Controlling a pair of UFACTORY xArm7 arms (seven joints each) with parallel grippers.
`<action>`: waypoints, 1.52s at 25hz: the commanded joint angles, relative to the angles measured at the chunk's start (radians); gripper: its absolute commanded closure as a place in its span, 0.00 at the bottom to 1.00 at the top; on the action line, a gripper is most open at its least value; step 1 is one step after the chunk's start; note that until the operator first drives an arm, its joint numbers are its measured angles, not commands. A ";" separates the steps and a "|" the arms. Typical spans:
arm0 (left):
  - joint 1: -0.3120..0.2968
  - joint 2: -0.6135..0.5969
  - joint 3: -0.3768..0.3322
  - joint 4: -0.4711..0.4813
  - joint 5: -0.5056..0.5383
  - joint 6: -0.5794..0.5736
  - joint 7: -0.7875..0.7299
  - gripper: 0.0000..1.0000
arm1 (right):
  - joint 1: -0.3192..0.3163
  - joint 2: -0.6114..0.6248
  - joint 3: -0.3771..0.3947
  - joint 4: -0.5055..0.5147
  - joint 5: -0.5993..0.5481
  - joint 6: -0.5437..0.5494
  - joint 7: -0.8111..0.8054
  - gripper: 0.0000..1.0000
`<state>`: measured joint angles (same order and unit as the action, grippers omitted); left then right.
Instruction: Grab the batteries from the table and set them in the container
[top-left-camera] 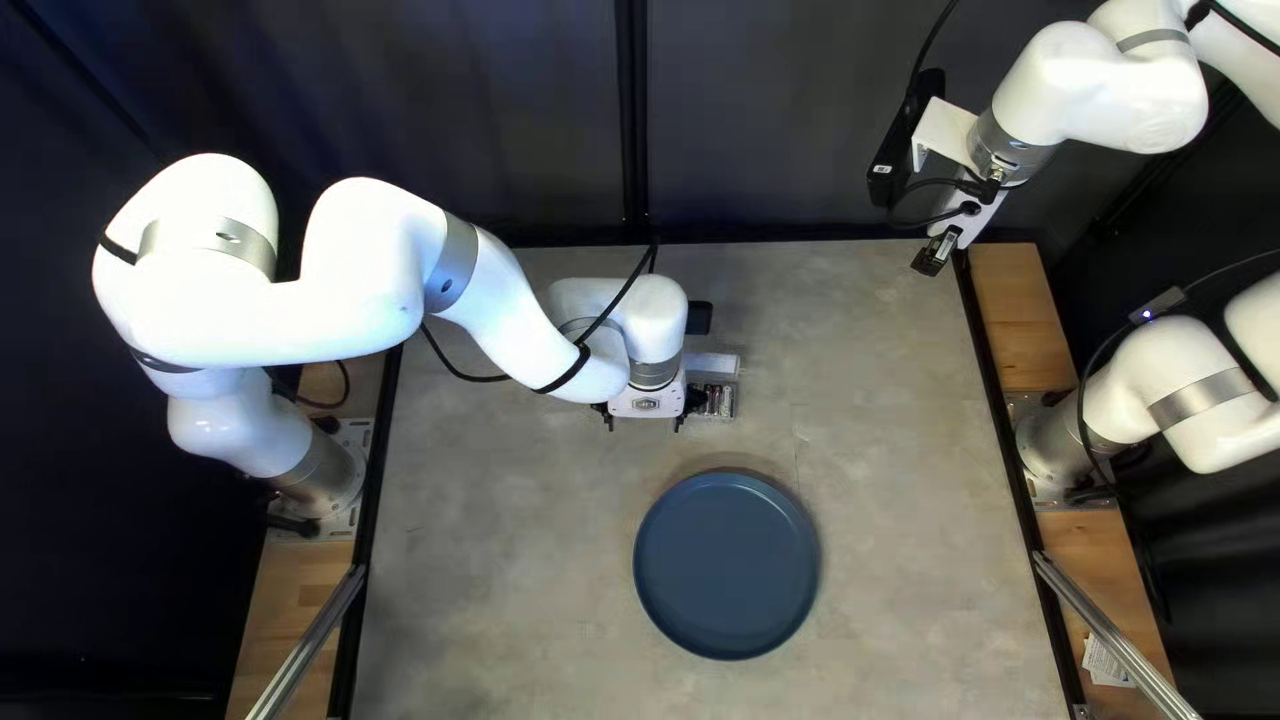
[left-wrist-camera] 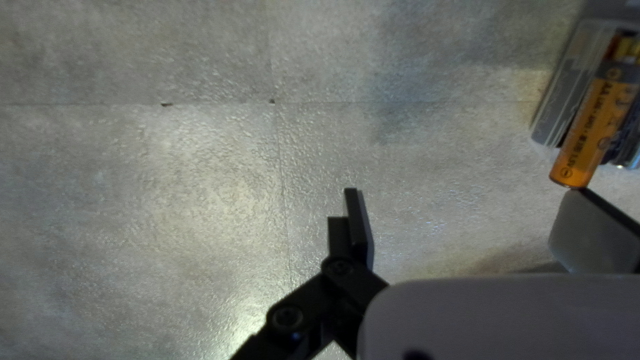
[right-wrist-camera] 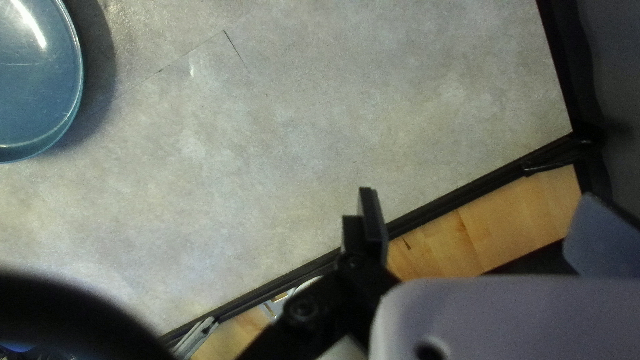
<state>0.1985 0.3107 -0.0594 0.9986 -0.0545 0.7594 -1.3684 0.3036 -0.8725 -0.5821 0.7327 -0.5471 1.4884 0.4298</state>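
1. Orange wrapping marks your orange battery (left-wrist-camera: 590,133); it lies slantwise at the clear container (left-wrist-camera: 561,110), one end poking past the edge. You can't tell whether it sits inside.
2. Your left gripper (top-left-camera: 646,423) has its jaws spread, beside the container on the counter (top-left-camera: 534,574); your right gripper (top-left-camera: 936,255), well apart, also looks spread.
3. Expect a stiff, fairly dense barrel, slick enough to roll.
4. Square the jaws across its middle, clear of both metal ends.
5. Squeeze evenly, and mind the darker battery (left-wrist-camera: 625,148) beside it.
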 commanded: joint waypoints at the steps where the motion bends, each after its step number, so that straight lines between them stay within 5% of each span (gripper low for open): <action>1: -0.010 -0.003 0.001 0.005 0.011 0.006 -0.019 0.00 | 0.000 0.000 0.000 0.000 0.000 0.000 0.000 0.00; 38: 0.009 -0.063 0.031 -0.080 0.033 -0.092 -0.033 0.00 | 0.000 0.000 0.000 0.000 0.000 0.000 0.000 0.00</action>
<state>0.2060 0.2449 -0.0287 0.9224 -0.0216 0.6775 -1.4048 0.3036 -0.8725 -0.5821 0.7327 -0.5471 1.4884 0.4298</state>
